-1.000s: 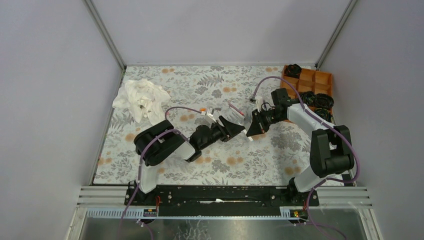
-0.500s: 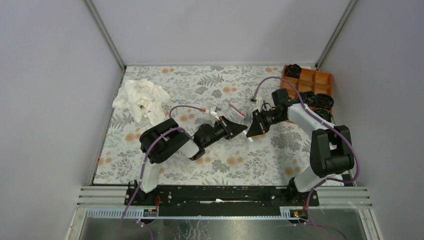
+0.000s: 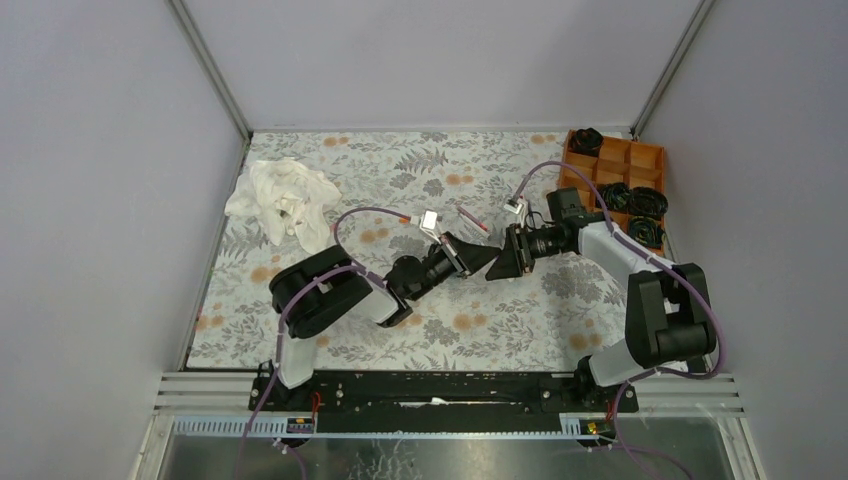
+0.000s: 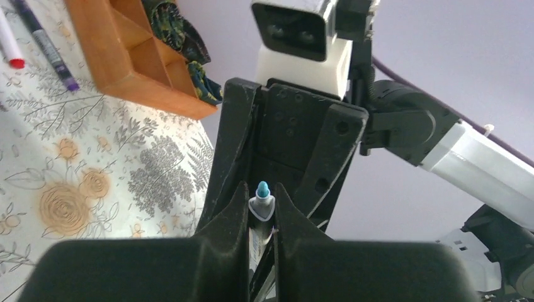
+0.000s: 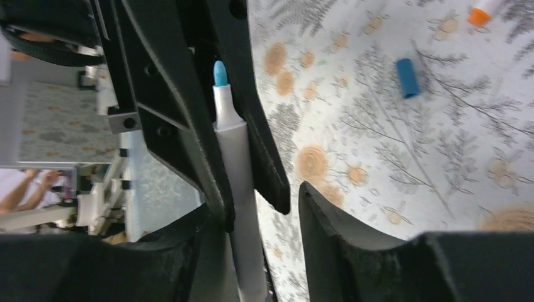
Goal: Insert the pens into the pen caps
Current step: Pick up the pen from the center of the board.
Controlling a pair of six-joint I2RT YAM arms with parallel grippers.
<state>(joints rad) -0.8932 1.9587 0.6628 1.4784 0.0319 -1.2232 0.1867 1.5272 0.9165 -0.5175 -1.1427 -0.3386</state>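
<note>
Pen (image 4: 262, 200) looked light, stiff, prob. slick; left tool (image 4: 260, 192) was clamped on barrel nr tip; right tool (image 5: 258, 214) stood jaws apart.

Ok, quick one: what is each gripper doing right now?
Left gripper: shut on the blue-tipped pen.
Right gripper: open, set around the same pen's barrel with a clear gap on one side.

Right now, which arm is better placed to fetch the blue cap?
Probably right. The right end effector stands open, gripping nothing, and the blue cap lies on the tablecloth in its wrist view. The left end effector is shut on the pen.
</note>
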